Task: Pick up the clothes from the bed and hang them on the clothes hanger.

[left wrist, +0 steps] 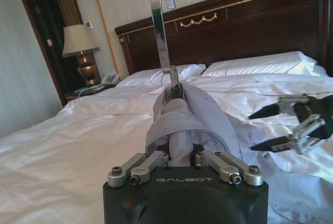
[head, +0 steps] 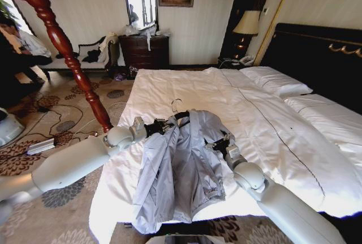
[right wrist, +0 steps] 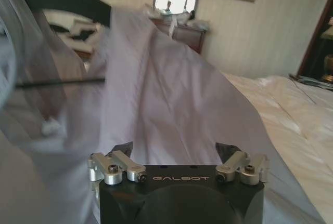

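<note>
The jacket (head: 181,170) lies on the bed (head: 271,136) near its foot, draped over the hanger (head: 180,116); left tool (left wrist: 182,154) clamped on the collar; right tool (right wrist: 177,154), spread apart beside the shoulder, should smooth cloth gently without dislodging the hanger.

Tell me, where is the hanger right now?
The hanger is inside the grey jacket's collar, held by the left hand above the bed.

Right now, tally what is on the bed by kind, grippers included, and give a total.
Jackets: 1, the grey jacket
Hangers: 1, the black hanger with its silver hook
Pillows: 2, the near pillow and the far pillow
Grippers: 2, the left gripper and the right gripper
Total: 6
</note>
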`<state>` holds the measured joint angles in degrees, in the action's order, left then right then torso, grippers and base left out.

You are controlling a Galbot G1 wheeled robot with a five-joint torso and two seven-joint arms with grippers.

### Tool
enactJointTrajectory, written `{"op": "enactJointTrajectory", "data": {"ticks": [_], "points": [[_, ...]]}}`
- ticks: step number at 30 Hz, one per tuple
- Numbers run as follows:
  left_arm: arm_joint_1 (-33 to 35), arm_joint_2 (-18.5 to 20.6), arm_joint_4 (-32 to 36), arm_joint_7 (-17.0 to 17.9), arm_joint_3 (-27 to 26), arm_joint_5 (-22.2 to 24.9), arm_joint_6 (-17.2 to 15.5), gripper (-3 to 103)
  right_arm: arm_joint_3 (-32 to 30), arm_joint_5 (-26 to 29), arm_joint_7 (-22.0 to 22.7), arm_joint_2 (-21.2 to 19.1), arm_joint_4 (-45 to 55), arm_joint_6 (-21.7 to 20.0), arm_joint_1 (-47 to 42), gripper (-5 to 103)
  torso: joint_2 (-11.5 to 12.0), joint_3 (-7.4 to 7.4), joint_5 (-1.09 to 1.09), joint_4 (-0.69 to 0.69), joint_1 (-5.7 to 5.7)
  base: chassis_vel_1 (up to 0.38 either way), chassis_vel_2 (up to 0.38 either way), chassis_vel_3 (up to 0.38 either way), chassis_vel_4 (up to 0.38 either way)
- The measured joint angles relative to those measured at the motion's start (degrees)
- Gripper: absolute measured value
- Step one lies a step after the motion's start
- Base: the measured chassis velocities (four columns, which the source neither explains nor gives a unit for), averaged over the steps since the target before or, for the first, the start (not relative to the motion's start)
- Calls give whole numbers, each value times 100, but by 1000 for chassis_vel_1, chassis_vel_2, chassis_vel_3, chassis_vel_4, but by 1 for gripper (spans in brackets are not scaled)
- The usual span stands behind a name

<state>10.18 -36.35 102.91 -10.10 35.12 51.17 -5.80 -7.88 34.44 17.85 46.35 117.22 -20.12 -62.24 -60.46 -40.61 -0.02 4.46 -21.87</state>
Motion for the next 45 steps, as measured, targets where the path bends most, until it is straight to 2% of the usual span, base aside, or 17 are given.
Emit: {"op": "enactJointTrajectory", "data": {"ticks": [1,3,6,9,11,15,17,21,22,24,31,45], "points": [[0,0,0,0,0,0,0,15,0,0,0,0,0,0,0,88,0,0,0,0,0,0,0,0,0],[-41,3,57,-3,15,9,0,15,73,237,-34,36,-10,-22,141,79,0,0,2,0,-1,0,0,0,0],[-39,24,94,-8,16,11,1,15,104,462,-59,74,-8,-60,227,73,0,0,1,1,0,0,0,0,0],[4,84,130,-29,10,3,11,15,150,615,-83,89,-37,-92,291,57,0,0,1,-1,0,0,0,0,0],[19,90,144,-53,10,-2,16,15,157,668,-89,100,-67,-107,306,57,0,0,1,-2,0,0,0,0,0],[32,63,142,-80,10,-7,25,15,168,891,-140,127,-142,-157,350,37,0,0,1,2,0,0,0,0,0],[31,53,130,-83,11,-7,26,15,190,946,-152,133,-142,-166,370,37,0,0,1,1,0,0,0,0,0],[-6,2,82,-99,36,3,28,15,247,1110,-162,164,-164,-190,446,16,0,0,1,0,0,0,0,0,0],[-6,2,82,-99,36,3,28,15,247,1110,-162,164,-164,-190,446,16,0,0,1,0,0,0,0,0,0],[-9,-9,80,-101,40,8,30,15,247,1200,-162,163,-153,-183,436,4,0,0,1,1,0,0,0,0,0],[-1,-23,76,-88,44,10,37,15,293,1199,-233,143,-56,-135,375,0,0,0,1,0,0,0,0,0,0],[-211,10,-11,12,-208,256,26,15,371,117,-598,-189,410,-86,82,0,0,0,2,1,0,0,0,0,0]]}}
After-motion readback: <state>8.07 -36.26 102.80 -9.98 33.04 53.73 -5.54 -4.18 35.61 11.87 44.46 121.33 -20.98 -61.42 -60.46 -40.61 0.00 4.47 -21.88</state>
